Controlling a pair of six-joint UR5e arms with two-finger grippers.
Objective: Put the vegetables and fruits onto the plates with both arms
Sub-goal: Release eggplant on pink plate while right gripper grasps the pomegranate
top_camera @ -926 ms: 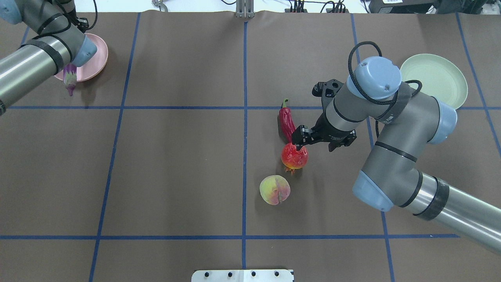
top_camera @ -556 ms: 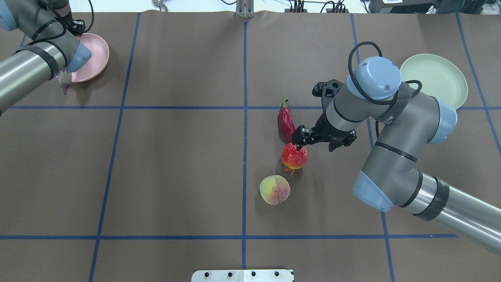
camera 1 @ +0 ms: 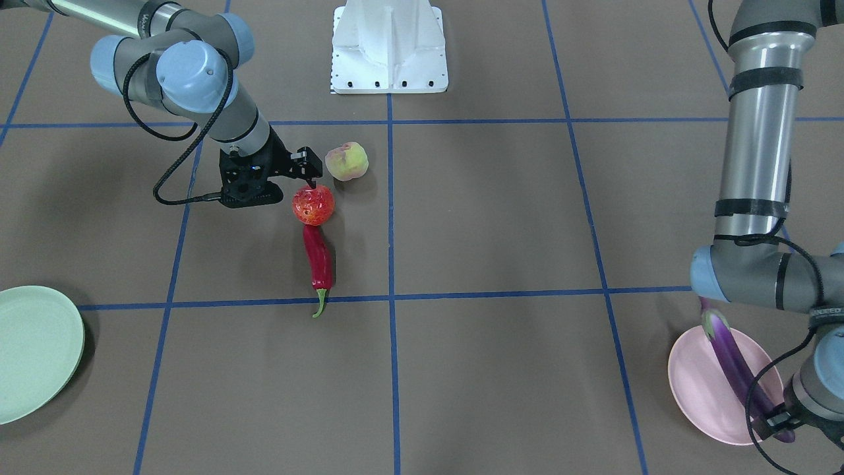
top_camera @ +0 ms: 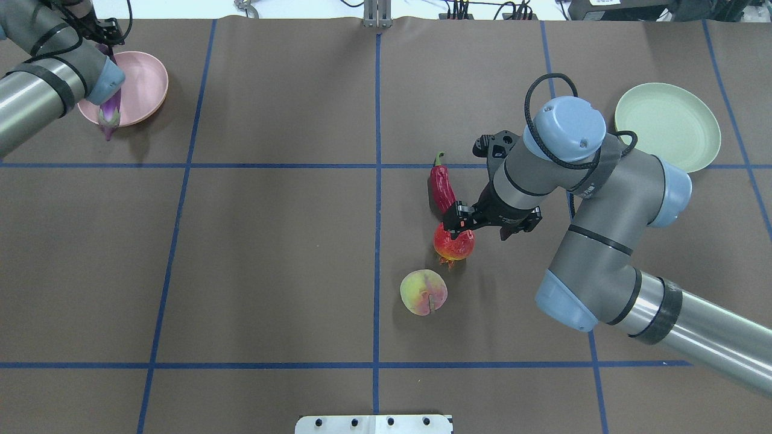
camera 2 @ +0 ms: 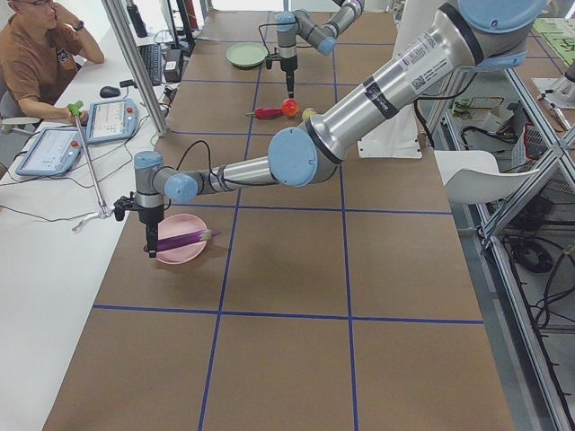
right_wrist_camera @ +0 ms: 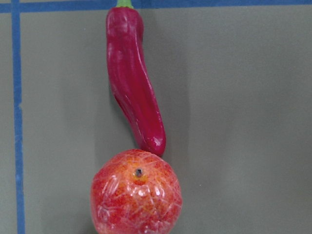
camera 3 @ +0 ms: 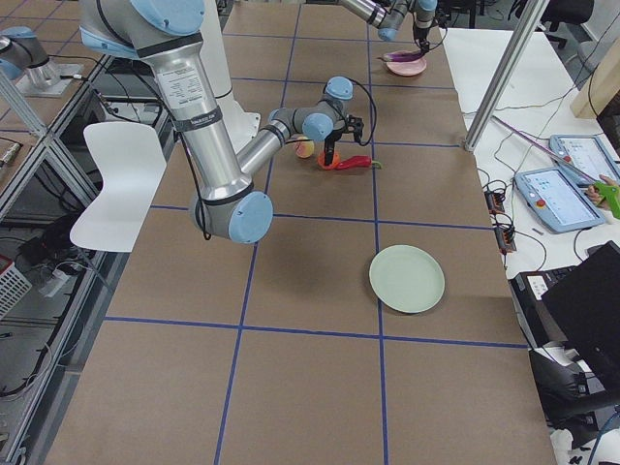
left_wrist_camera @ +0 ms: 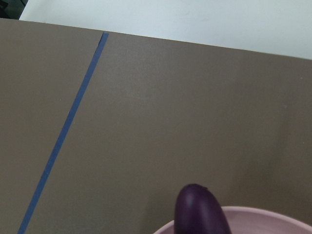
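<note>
My left gripper (camera 1: 777,422) is open at one end of the purple eggplant (top_camera: 110,108), which lies on the pink plate (top_camera: 145,84), at the table's far left. The eggplant's tip shows in the left wrist view (left_wrist_camera: 200,212). My right gripper (top_camera: 456,222) hangs just above the red-orange pomegranate (top_camera: 453,242), pointing down, and looks open and empty. The red chili (top_camera: 442,187) lies touching the pomegranate's far side. The peach (top_camera: 423,292) sits on the pomegranate's near side. The mint green plate (top_camera: 669,123) is empty at the far right.
The white pedestal base (camera 1: 389,46) stands at the table's near edge. Blue tape lines grid the brown table cover. An operator (camera 2: 36,54) sits beyond the far edge with tablets, beside a metal pole (camera 2: 135,63).
My left gripper has opened and let go of the eggplant on the pink plate. My right gripper has barely moved, still over the pomegranate.
</note>
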